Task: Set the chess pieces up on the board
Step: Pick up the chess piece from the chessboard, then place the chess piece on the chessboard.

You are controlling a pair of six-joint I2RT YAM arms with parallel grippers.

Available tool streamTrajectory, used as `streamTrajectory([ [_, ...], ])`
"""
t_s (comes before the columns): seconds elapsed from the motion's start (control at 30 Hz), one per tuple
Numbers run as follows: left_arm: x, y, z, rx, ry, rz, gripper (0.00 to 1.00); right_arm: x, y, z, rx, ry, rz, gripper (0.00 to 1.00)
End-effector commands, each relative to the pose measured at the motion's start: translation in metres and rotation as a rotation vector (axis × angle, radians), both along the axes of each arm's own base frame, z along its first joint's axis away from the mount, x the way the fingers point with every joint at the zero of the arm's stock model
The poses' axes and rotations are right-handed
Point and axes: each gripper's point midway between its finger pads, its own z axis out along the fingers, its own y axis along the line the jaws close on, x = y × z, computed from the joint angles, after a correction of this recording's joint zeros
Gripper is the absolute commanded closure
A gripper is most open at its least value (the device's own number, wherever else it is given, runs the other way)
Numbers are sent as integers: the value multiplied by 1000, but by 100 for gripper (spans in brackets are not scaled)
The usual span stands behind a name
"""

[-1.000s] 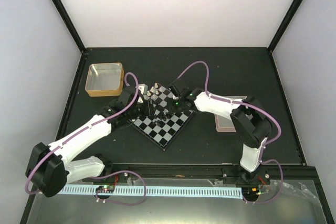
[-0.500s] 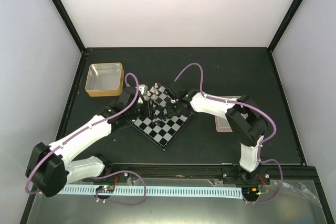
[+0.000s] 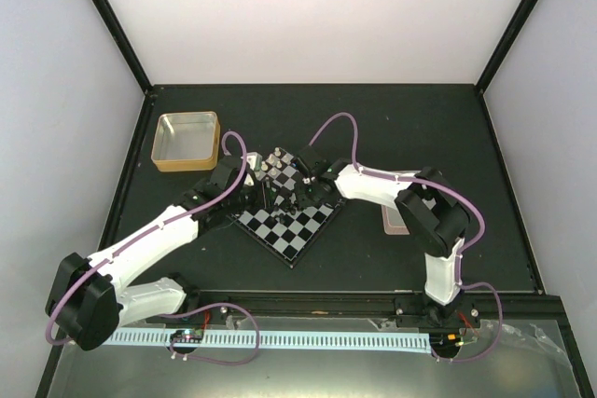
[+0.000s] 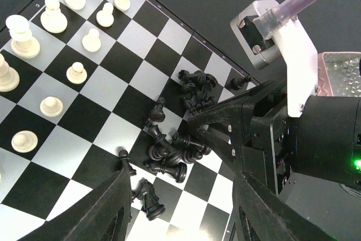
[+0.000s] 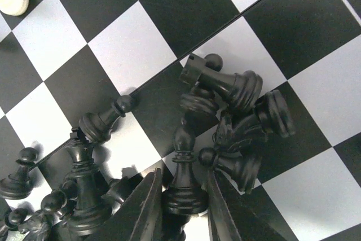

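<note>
The board lies at an angle in the middle of the table. White chess pieces stand in rows on its far side. Black pieces lie tumbled in two heaps near its right edge. My left gripper is open and empty, its fingers spread wide above the nearer heap. My right gripper is down in the heap, its fingers pressed against both sides of the base of a black bishop. A black rook and several other pieces lie against the bishop. From above, both grippers meet over the board.
A gold-rimmed metal tray sits at the back left of the board. A pink-rimmed tray lies to the right, partly under my right arm. The right wrist body and its cable hang close in front of the left gripper.
My right arm has reached further left over the board and its gripper has dropped into the black heap. The left arm has hardly moved.
</note>
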Motion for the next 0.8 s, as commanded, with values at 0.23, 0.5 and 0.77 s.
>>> streamTrajectory([
  [0.23,1,-1,21,-88,-46,16,47,15,10,35,91,-155,23,84],
  [0.5,-10,-3,61,-233,-112,-19,39,-15,28,112,388,-371,268,85],
  [0.77,-45,-22,115,-385,-137,-262,22,-83,27,181,667,-589,619,85],
])
